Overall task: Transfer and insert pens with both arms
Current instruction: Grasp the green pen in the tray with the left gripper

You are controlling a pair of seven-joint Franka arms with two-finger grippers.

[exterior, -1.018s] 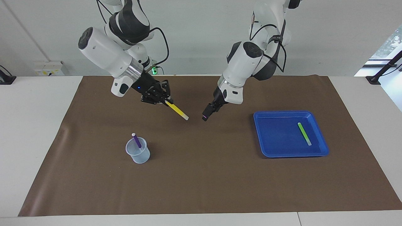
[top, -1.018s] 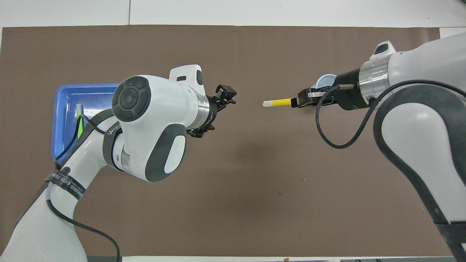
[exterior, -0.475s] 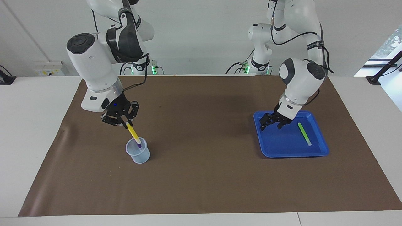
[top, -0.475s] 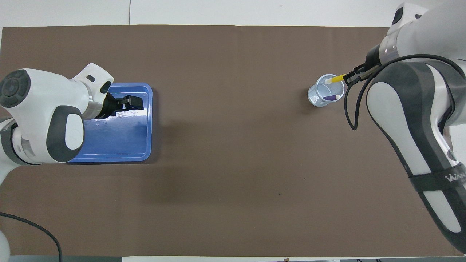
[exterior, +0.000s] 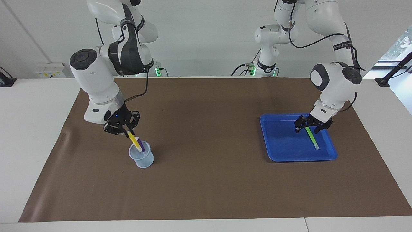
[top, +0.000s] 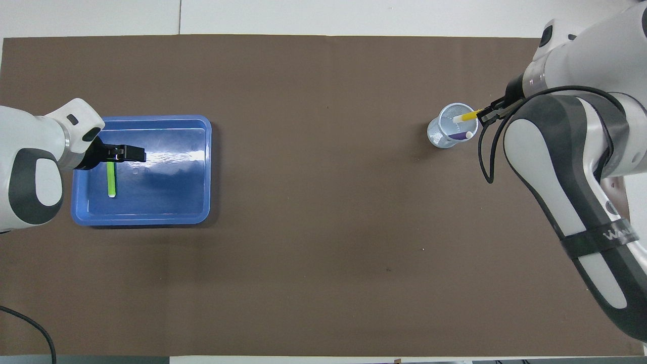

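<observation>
My right gripper (exterior: 128,131) (top: 488,115) is shut on the upper end of the yellow pen (exterior: 134,141) (top: 467,117). That pen slants down with its lower end inside the clear cup (exterior: 141,158) (top: 445,136). The dark purple pen (exterior: 141,145) (top: 460,136) leans in the same cup. The light green pen (exterior: 312,138) (top: 110,179) lies flat in the blue tray (exterior: 273,154) (top: 151,219). My left gripper (exterior: 309,128) (top: 119,153) is open, low over the green pen's end farther from the robots, its fingers astride it.
A brown mat (exterior: 209,187) (top: 313,227) covers the table. The cup stands toward the right arm's end and the tray toward the left arm's end, with bare mat between them.
The right gripper has lowered the yellow pen deeper into the cup. The left gripper has crossed the tray and now sits over the green pen.
</observation>
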